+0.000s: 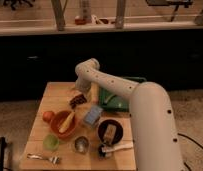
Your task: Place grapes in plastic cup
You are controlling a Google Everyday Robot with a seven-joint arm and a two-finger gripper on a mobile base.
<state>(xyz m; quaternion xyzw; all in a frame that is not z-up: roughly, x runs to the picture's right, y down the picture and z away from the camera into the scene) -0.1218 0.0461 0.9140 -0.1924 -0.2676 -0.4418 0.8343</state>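
Observation:
The grapes (77, 100), a small dark purple-brown bunch, lie on the wooden table (50, 96) just behind the orange bowl. My gripper (81, 93) hangs down from the white arm's bent end, directly above and behind the grapes, very close to them. The plastic cup (51, 142), small and light green, stands near the table's front left, in front of the orange bowl and well apart from the gripper.
An orange bowl (64, 126) holds a yellowish item. An orange-red fruit (48, 116) lies to its left. A silver metal cup (81, 144), a blue packet (93, 116), a dark bowl (110, 131), a white-handled tool (116, 148), a fork (42, 158) and a green tray (120, 98) share the table.

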